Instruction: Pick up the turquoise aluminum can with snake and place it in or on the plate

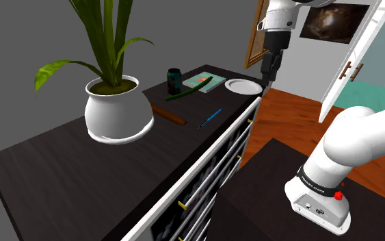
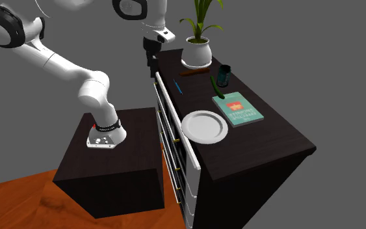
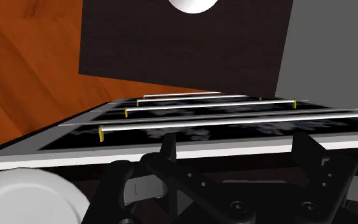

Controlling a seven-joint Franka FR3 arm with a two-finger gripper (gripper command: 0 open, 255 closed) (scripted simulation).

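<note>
The dark turquoise can stands upright on the dark dresser top, near the back edge beside a book. The white plate lies empty near the dresser's front edge. My black gripper hangs in the air over the front edge of the dresser, well apart from the can. It is open, with nothing between its fingers. In the shoulder view it is just right of the plate.
A turquoise book, a green cucumber, a blue pen, a brown stick and a potted plant share the dresser top. Drawer handles line the dresser's front. The dark stand sits beside it.
</note>
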